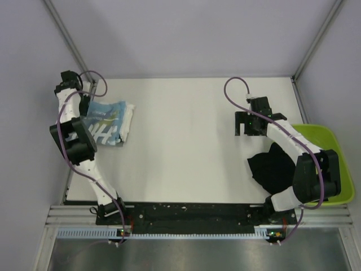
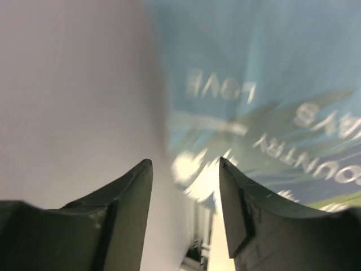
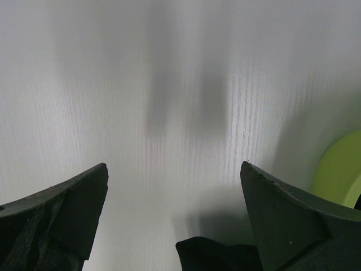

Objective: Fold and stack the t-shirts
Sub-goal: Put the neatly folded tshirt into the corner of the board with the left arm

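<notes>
A folded light blue t-shirt (image 1: 106, 121) with white print lies at the table's left side. White cloth (image 1: 129, 119) shows at its right edge, seemingly under it. My left gripper (image 1: 86, 107) hangs at the shirt's left edge. In the left wrist view it (image 2: 185, 164) is open and empty, with the blue shirt (image 2: 265, 84) ahead to the right. A crumpled black t-shirt (image 1: 273, 166) lies at the right, partly over the bin's rim. My right gripper (image 1: 248, 125) is wide open and empty above bare table beyond it. The black shirt (image 3: 220, 257) shows below its tips (image 3: 174, 165).
A lime-green plastic bin (image 1: 333, 152) stands at the table's right edge, and its rim shows in the right wrist view (image 3: 338, 169). The white table (image 1: 186, 147) lies between the two shirts. Grey walls and metal frame posts enclose the table.
</notes>
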You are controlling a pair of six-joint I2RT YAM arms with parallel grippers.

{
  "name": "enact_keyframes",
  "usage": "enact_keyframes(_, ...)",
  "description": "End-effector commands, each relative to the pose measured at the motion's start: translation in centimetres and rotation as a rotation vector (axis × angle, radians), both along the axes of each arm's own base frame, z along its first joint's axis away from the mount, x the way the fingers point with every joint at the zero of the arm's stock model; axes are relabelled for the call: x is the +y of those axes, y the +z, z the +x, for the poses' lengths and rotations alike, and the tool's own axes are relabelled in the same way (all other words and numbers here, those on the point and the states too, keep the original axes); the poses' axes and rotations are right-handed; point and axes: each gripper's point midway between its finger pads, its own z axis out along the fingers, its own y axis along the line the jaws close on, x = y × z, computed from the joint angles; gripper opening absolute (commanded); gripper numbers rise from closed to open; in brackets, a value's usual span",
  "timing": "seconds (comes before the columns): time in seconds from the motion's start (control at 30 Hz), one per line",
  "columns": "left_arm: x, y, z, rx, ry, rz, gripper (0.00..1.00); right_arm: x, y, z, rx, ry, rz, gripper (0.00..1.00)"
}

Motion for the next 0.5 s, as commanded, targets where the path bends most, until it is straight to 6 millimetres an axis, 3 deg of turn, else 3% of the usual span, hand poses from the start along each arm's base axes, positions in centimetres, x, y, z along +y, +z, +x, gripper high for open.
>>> enact_keyframes(0.0, 3.2, 3.3, -0.1, -0.107, 0.094, 0.134, 0.6, -0.1, 1.8, 0.8, -0.054, 0.006, -0.003, 0.99)
enact_keyframes(0.13, 2.7, 5.5, -0.6, -0.173, 0.083, 0.158, 0.6, 0.0, 1.8, 0.7, -0.054, 0.008, 0.0, 0.99)
enact_keyframes(0.23, 0.3, 6.1, -0.9, -0.182, 0.02, 0.123, 0.59, 0.0, 1.8, 0.7, -0.053, 0.009, 0.003, 0.99)
enact_keyframes(0.37, -5.5, 5.5, -1.5, -0.168, -0.134, 0.046, 0.59, 0.1, 2.0, 0.5, -0.059, 0.012, 0.008, 0.99)
enact_keyframes(0.47, -11.7, 4.9, -2.1, -0.144, -0.284, -0.027, 0.6, 0.2, 2.4, 0.5, -0.069, 0.013, 0.017, 0.99)
